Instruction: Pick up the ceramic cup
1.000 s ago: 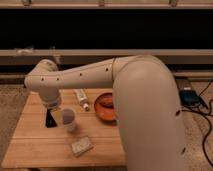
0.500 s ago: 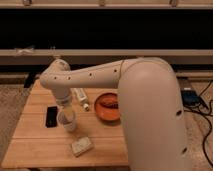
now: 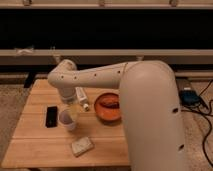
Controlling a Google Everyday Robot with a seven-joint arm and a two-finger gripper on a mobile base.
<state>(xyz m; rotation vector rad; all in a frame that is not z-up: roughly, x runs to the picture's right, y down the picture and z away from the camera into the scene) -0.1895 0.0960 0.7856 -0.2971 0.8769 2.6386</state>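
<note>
The ceramic cup [image 3: 67,120], white, smooth and tapering, stands on the wooden desk [image 3: 35,145]. The end effector [image 3: 71,109] hangs open just above the cup's rim, seemingly straddling it. It should lower straight, centre on the rim, then close gently, since glazed walls slip. Right of the cup sits a shallow orange-brown bowl [image 3: 109,107].

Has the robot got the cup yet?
Not yet. Done: the gripper is right over the cup. Underway: the grasp, with fingers open and the cup standing on the table. Left: close on the cup and lift it.
</note>
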